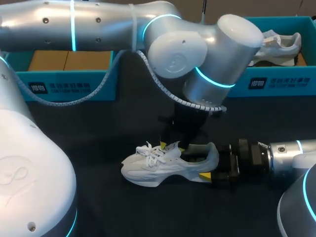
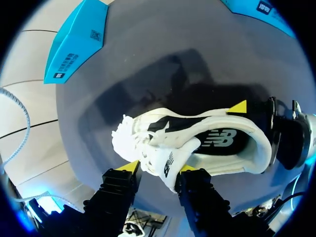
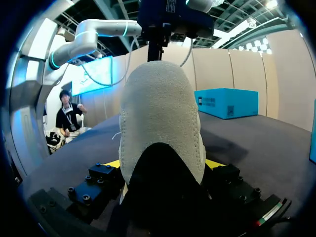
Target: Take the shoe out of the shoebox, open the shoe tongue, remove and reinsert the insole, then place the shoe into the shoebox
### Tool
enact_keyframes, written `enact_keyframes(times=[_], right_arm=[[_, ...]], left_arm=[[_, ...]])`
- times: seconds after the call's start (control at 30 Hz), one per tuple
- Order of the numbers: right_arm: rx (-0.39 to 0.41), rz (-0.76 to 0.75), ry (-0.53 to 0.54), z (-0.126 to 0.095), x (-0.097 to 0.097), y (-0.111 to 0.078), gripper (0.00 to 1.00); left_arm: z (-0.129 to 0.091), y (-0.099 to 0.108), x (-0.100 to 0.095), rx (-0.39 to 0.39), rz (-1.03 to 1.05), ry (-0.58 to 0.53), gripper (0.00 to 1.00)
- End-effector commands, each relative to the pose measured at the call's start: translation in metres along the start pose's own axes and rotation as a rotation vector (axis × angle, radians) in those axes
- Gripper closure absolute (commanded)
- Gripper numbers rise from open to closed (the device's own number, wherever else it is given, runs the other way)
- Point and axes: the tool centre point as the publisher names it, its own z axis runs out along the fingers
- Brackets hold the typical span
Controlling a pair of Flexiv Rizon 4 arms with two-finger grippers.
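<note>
While right gripper clamps the shoe by its heel, left gripper closes on the tongue

Head cam: high behind the robot, looking down at the table, shoe lower centre of frame. Left wrist cam: close above the shoe, looking down past the left gripper. Right wrist cam: near table level, tight behind the heel, facing toe-ward; all three share the shoe.

Dark matte table. White shoe stands on its sole on it. Open blue left shoebox sits behind and left of the shoe; blue right shoebox sits behind and right. Both are well apart from the shoe.
</note>
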Motion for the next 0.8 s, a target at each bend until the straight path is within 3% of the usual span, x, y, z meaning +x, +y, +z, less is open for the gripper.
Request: enact_keyframes(times=[0.03,0.17,0.3,0.8], right_arm=[[0.004,0.001,-0.003,0.001,0.001,0.001,1.0],[0.004,0.001,-0.003,0.001,0.001,0.001,1.0],[0.004,0.001,-0.003,0.001,0.001,0.001,1.0],[0.004,0.001,-0.003,0.001,0.001,0.001,1.0]], left_arm=[[0.001,0.003,-0.002,0.005,0.011,0.054,0.62],[0.0,0.003,0.0,0.004,0.024,0.085,0.77],[-0.004,0.004,-0.004,0.003,0.042,0.137,1.0],[-0.009,0.02,-0.027,0.096,0.049,0.336,1.0]])
